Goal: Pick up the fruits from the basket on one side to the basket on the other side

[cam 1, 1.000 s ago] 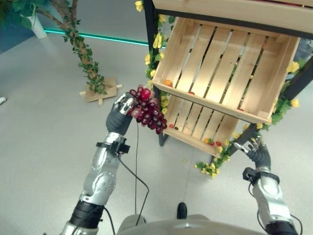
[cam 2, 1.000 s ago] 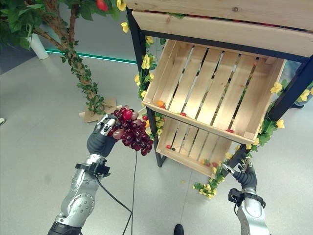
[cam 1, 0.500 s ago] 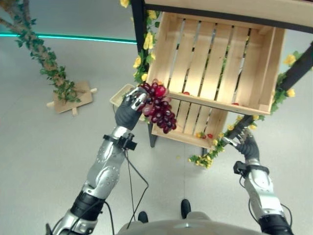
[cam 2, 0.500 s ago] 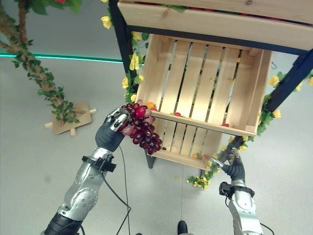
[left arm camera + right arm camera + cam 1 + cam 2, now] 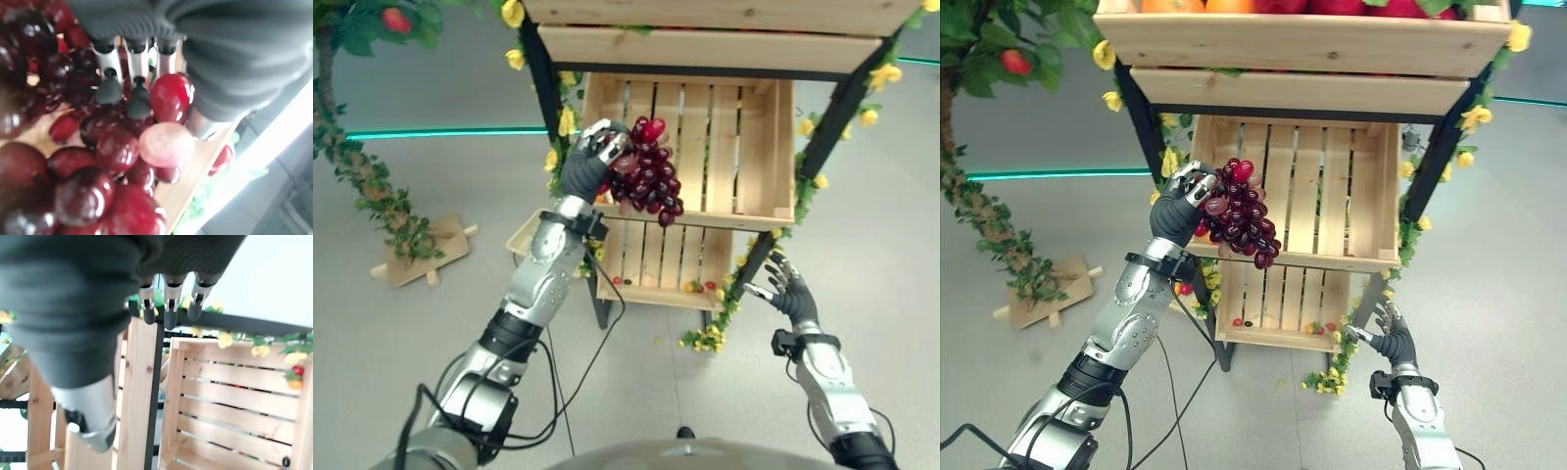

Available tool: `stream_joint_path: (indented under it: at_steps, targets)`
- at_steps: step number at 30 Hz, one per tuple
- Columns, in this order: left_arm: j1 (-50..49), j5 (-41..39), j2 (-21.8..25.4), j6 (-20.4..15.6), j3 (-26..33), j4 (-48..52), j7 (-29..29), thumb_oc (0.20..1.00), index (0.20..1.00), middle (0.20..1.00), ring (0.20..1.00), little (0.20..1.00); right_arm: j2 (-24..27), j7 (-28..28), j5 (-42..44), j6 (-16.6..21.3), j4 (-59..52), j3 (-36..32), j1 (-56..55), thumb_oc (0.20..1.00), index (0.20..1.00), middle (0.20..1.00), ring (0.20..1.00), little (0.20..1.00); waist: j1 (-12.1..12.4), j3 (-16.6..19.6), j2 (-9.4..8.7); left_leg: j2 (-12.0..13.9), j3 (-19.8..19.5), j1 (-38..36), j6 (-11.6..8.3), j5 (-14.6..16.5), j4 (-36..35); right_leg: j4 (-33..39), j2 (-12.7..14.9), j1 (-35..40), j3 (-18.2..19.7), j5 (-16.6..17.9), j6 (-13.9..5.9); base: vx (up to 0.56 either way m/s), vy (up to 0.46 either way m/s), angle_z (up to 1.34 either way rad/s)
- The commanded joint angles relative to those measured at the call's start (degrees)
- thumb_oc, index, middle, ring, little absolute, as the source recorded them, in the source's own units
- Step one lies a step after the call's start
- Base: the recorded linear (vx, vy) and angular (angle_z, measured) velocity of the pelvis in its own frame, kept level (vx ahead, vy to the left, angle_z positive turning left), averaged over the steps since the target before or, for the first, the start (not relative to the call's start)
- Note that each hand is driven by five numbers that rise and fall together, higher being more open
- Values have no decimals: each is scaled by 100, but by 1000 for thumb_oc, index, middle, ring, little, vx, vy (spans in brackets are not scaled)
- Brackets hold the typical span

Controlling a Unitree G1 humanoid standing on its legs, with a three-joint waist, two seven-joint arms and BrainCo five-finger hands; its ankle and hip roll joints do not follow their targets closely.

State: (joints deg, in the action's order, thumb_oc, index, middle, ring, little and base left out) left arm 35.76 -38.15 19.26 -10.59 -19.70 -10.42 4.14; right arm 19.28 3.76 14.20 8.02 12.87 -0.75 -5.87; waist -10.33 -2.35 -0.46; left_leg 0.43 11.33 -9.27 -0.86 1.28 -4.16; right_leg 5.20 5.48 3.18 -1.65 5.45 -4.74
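My left hand (image 5: 585,164) is raised in front of the middle wooden crate (image 5: 744,127) of a black-framed rack, shut on a bunch of dark red grapes (image 5: 649,182). The bunch (image 5: 1242,211) hangs over the crate's front edge at its left side. In the left wrist view the fingers (image 5: 108,81) curl into the grapes (image 5: 112,152). My right hand (image 5: 787,292) hangs low beside the rack's right leg with its fingers spread, holding nothing. The lowest crate (image 5: 1278,304) holds a few small fruits (image 5: 1317,328). The top crate (image 5: 1302,39) is full of red and orange fruit (image 5: 1332,6).
The black frame posts (image 5: 540,88) carry yellow flowers and green leaves. An artificial tree (image 5: 362,147) with a red fruit (image 5: 395,20) stands to the left on a wooden base (image 5: 416,255). A shallow tray (image 5: 530,233) sits behind my left forearm.
My left hand has lifted the grapes up to the middle crate's front edge. The camera has swung, so the rack now stands straight ahead and the top crate's fruit shows.
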Motion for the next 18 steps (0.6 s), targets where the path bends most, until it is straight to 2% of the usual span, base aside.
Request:
stream_joint_path:
  at_steps: [1, 3, 8, 9, 10, 12, 18]
  targets:
    - [1031, 299, 55, -459, 21, -741, 314, 200, 200, 200, 200, 200, 274, -81, 170, 212, -234, -22, 302, 1000, 1000, 1000, 1000, 1000, -88, 184, -36, 140, -77, 312, -59, 418, 622, -483, 46, 275, -265, -927, -360, -6, -27, -11]
    - [1180, 322, 99, -457, 19, -971, 350, 200, 200, 200, 200, 200, 279, -90, 181, 216, -251, -12, 310, 1000, 1000, 1000, 1000, 1000, -116, 192, -31, 145, -71, 308, -66, 408, 612, -477, 38, 279, -277, -927, -361, -2, -9, -4]
    - [2064, 487, 510, -205, 17, -2563, 604, 200, 200, 200, 200, 200, 344, -89, 181, 212, -354, 114, 411, 1000, 1000, 1000, 1000, 1000, -261, 237, 21, 180, 11, 307, -104, 372, 594, -508, 1, 228, -266, -907, -377, 0, 0, 0]
    - [2085, 483, 511, -212, 14, -2584, 597, 200, 200, 200, 200, 200, 342, -89, 181, 212, -354, 112, 419, 1000, 1000, 1000, 1000, 1000, -260, 230, 19, 181, 11, 308, -104, 372, 594, -509, 1, 227, -265, -908, -377, 0, 0, 0]
    - [2480, 871, 804, -99, -56, -3182, 675, 200, 200, 200, 200, 200, 371, -95, 182, 223, -431, 133, 444, 1000, 1000, 1000, 1000, 1000, -306, 235, 43, 181, 52, 295, -109, 371, 584, -505, -7, 223, -242, -895, -398, 7, 7, -4]
    - [2811, 1295, 1064, 73, -116, -3821, 714, 200, 200, 200, 200, 200, 419, -117, 174, 249, -543, 167, 448, 1000, 1000, 1000, 1000, 1000, -363, 232, 85, 188, 97, 283, -113, 365, 581, -516, -14, 201, -200, -886, -416, 7, 14, -6]
    - [3276, 2516, 1562, 397, -230, -4874, 885, 200, 200, 200, 200, 200, 516, -256, 209, 336, -961, 119, 281, 1000, 1000, 1000, 1000, 1000, -461, 165, 150, 182, 214, 258, -120, 358, 549, -541, -20, 125, -87, -873, -446, 15, 21, -10]
